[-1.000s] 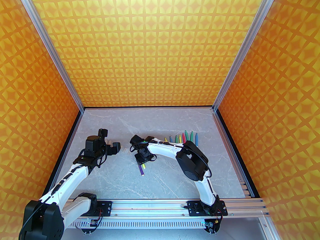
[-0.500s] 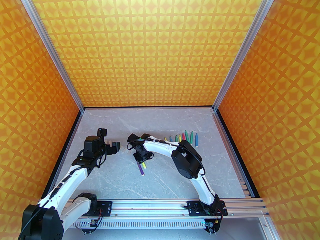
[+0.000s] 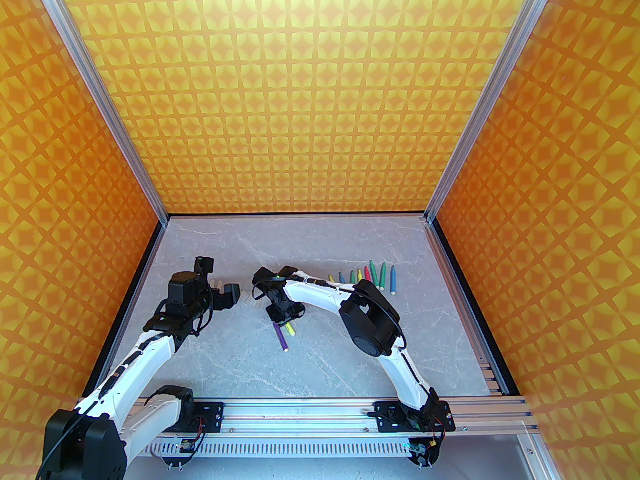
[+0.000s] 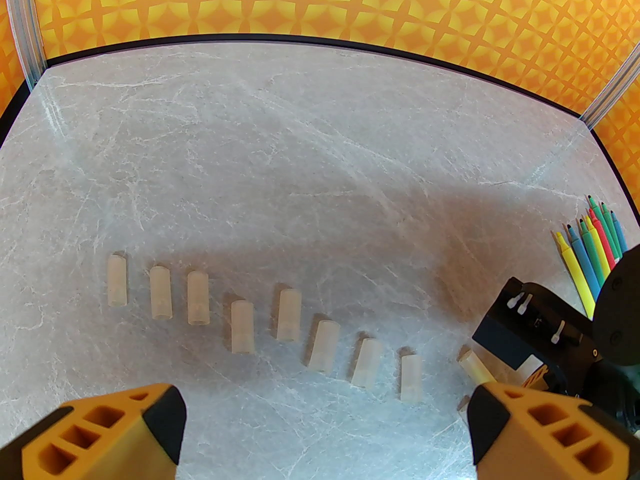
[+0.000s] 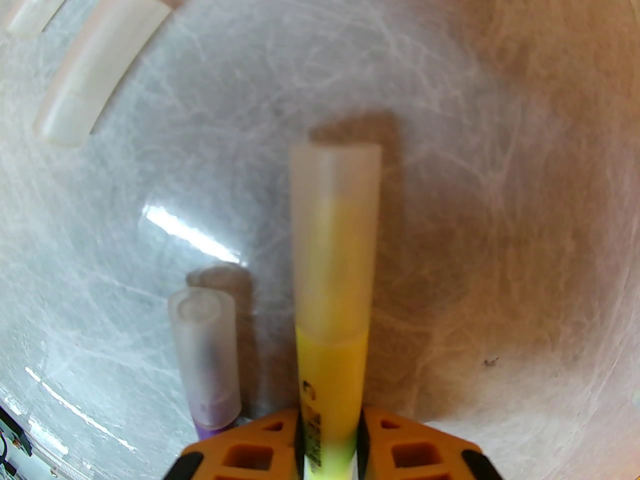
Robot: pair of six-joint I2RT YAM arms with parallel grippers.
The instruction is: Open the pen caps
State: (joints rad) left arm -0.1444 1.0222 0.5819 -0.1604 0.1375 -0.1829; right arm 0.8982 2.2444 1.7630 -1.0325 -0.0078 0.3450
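Pinching a yellow pen (image 5: 331,368) by the barrel with the right gripper (image 5: 330,440), both orange fingers (image 5: 260,450) pressed against its sides. Working low over the grey table (image 3: 350,363), near the middle. Capped at the far end with a frosted cap (image 5: 334,228), pale yellow faintly visible through the plastic. Lying on the stone, as far as the top view tells.

Just left of that pen in the right wrist view, nearly parallel: a purple pen (image 5: 207,430), capped as well, outside the grip. Cannot tell whether touching the yellow pen. Further up and to the left, two loose caps (image 5: 95,63), flat on the table and blurred.

Hovering with the left gripper (image 4: 326,418) spread wide, nothing between the fingers. Looking down on a row of loose caps just ahead, side by side but apart, running across the table toward the right arm. Capped end of the purple pen partly hidden behind the left gripper's right finger.

Resting at the right side of the table, well apart from the caps: a fan of bare pens (image 3: 367,277) in yellow, blue, green and red, packed close, tips pointing away from the arms.
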